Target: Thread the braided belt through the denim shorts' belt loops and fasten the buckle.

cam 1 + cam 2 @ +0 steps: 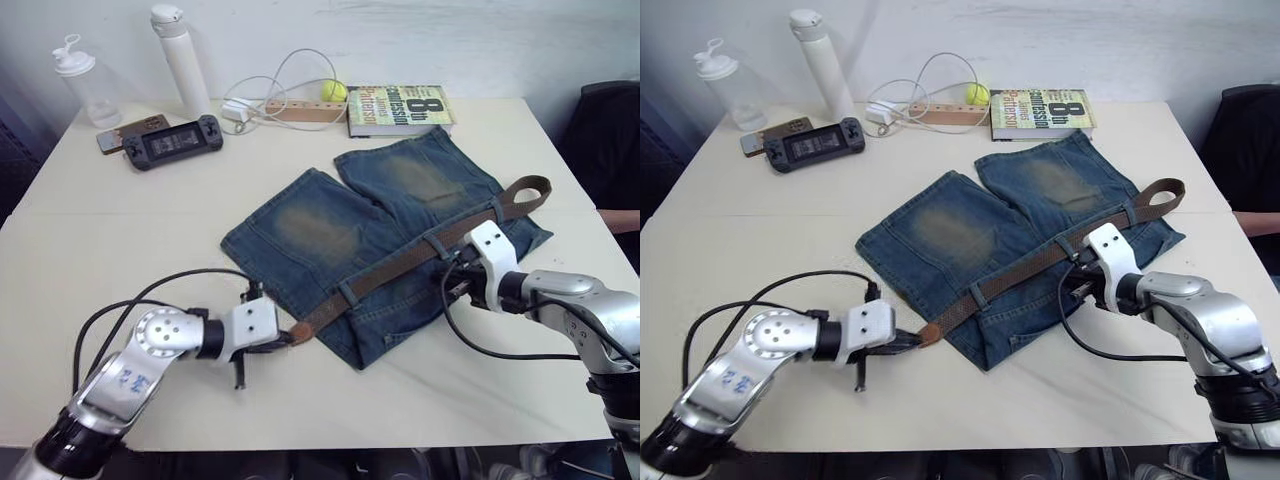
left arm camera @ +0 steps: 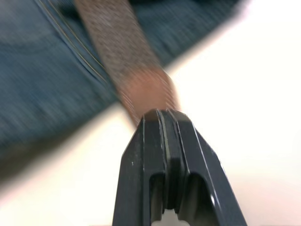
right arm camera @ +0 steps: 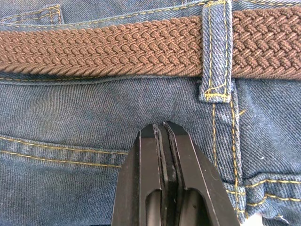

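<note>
Lighting, as you see it: bright and even from overhead, with soft short shadows under the arms on the table [image 1: 330, 400]. Left wrist view: heavy blur across belt [image 2: 123, 52] and shorts [image 2: 42, 84]. Right wrist view: sharp weave, no glare.

Tan end of the braided belt [image 2: 146, 92] blurred, tip hidden within left gripper [image 2: 163, 115].

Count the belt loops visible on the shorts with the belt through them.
3: one belt loop near the tan end, one mid-waist by the right gripper, one toward the far curl. More may be hidden.
</note>
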Available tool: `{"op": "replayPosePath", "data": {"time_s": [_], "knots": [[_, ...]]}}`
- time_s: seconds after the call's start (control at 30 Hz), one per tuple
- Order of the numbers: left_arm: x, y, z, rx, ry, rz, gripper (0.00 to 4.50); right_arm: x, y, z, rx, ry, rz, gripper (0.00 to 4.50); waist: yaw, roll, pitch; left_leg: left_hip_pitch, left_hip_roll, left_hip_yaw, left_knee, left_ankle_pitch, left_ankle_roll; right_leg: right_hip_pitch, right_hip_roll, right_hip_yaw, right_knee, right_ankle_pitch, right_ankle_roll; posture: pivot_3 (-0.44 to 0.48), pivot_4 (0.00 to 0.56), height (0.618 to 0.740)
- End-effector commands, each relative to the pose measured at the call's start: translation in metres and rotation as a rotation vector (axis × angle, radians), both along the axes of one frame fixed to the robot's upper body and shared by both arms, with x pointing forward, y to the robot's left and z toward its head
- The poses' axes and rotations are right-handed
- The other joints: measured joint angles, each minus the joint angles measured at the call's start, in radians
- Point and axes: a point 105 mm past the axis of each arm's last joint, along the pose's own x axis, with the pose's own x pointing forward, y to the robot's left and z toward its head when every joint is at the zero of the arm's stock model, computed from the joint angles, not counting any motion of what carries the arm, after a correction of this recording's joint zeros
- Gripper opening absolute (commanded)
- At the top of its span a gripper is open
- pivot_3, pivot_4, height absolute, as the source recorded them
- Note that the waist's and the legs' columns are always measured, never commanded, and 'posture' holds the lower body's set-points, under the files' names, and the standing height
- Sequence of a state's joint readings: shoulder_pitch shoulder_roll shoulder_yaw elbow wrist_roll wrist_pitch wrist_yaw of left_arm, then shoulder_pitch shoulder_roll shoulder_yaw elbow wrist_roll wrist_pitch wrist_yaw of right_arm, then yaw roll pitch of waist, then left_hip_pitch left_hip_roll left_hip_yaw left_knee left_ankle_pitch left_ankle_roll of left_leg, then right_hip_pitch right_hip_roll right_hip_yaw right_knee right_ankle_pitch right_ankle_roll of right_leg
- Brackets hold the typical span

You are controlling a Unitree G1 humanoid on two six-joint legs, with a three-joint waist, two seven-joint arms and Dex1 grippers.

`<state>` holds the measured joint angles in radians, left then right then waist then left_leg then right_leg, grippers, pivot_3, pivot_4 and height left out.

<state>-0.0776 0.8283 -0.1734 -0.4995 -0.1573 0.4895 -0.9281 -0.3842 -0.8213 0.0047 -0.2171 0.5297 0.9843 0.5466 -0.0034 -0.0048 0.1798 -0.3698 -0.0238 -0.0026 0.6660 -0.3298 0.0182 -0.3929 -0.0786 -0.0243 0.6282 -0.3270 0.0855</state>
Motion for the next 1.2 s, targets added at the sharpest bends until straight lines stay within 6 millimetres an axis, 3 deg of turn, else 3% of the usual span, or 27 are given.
{"op": "replayPosePath", "data": {"time_s": [0.03,0.17,0.3,0.47,0.7,0.8,0.9,0.93,1.0,1.07,1.2], "knots": [[-0.002,0.007,0.013,-0.031,-0.032,0.023,0.04,0.004,-0.003,-0.008,-0.019,0.024,-0.027,0.0,-0.001,-0.001,0.0,0.0,0.0,0.0,0.0,0.0,0.0,0.0,0.0,0.0,0.0,0.0,0.0,0.0,0.15,0.735],[0.005,-0.01,0.036,-0.185,-0.093,0.03,0.04,0.008,0.002,-0.007,-0.013,0.023,-0.013,0.0,-0.001,-0.001,-0.001,0.0,0.0,0.0,0.0,0.0,0.0,0.0,0.0,0.0,0.0,0.001,-0.001,0.0,0.15,0.735],[0.014,-0.024,0.052,-0.242,-0.248,0.002,1.28,0.01,0.006,-0.007,-0.009,0.021,-0.001,0.0,-0.008,-0.004,-0.002,0.0,0.0,0.0,0.0,0.0,0.0,0.0,0.0,0.0,0.0,0.001,-0.001,0.0,0.15,0.735],[0.016,-0.03,0.022,-0.061,-0.449,-0.081,3.21,0.007,0.009,-0.007,-0.003,0.024,0.004,0.0,-0.016,-0.003,-0.003,0.001,0.0,0.001,-0.001,0.0,0.0,0.0,0.0,0.0,0.0,0.001,-0.001,0.0,0.15,0.735],[0.03,-0.028,-0.006,0.04,-0.535,-0.028,3.21,0.003,0.008,-0.007,-0.001,0.028,-0.005,0.0,-0.009,-0.002,-0.003,0.0,0.0,0.001,-0.001,0.0,0.0,-0.001,0.0,0.0,0.0,0.001,-0.001,0.0,0.15,0.735],[0.024,-0.033,-0.026,0.08,-0.485,-0.071,3.21,0.002,0.007,-0.005,-0.001,0.026,-0.012,0.0,0.0,-0.001,-0.006,0.001,0.0,0.001,-0.001,0.0,0.001,0.0,0.0,0.0,0.0,0.001,0.0,0.0,0.15,0.735],[0.027,-0.023,-0.035,0.151,-0.477,-0.036,3.21,0.002,0.005,-0.004,-0.003,0.021,-0.021,0.0,0.002,0.002,-0.012,0.001,0.0,0.001,-0.001,-0.001,0.001,0.0,0.0,0.0,0.0,0.001,-0.001,0.0,0.15,0.735],[0.032,-0.017,-0.034,0.174,-0.495,-0.005,2.8,0.002,0.004,-0.003,-0.004,0.02,-0.023,0.0,0.002,0.004,-0.013,0.001,0.0,0.001,-0.001,-0.001,0.002,0.001,-0.001,0.001,-0.001,0.001,-0.001,0.0,0.15,0.735],[0.038,-0.008,-0.031,0.188,-0.516,0.051,2.47,0.002,0.003,-0.003,-0.005,0.019,-0.027,0.0,0.002,0.006,-0.014,0.002,0.0,0.001,-0.001,-0.002,0.002,0.001,-0.001,0.001,-0.001,0.001,-0.001,0.0,0.15,0.735],[0.042,-0.002,-0.028,0.198,-0.537,0.076,1.52,0.001,0.004,-0.004,-0.004,0.02,-0.028,0.0,0.001,0.006,-0.014,0.002,0.0,0.001,-0.001,-0.002,0.004,0.001,0.0,0.001,0.0,0.001,-0.001,0.0,0.15,0.735],[0.05,0.012,-0.022,0.194,-0.556,0.164,0.04,0.0,0.007,-0.005,0.002,0.023,-0.024,0.0,-0.001,0.007,-0.014,0.002,0.0,0.001,-0.002,-0.003,0.005,0.0,0.0,0.001,0.001,0.001,-0.001,0.0,0.15,0.735]]}}
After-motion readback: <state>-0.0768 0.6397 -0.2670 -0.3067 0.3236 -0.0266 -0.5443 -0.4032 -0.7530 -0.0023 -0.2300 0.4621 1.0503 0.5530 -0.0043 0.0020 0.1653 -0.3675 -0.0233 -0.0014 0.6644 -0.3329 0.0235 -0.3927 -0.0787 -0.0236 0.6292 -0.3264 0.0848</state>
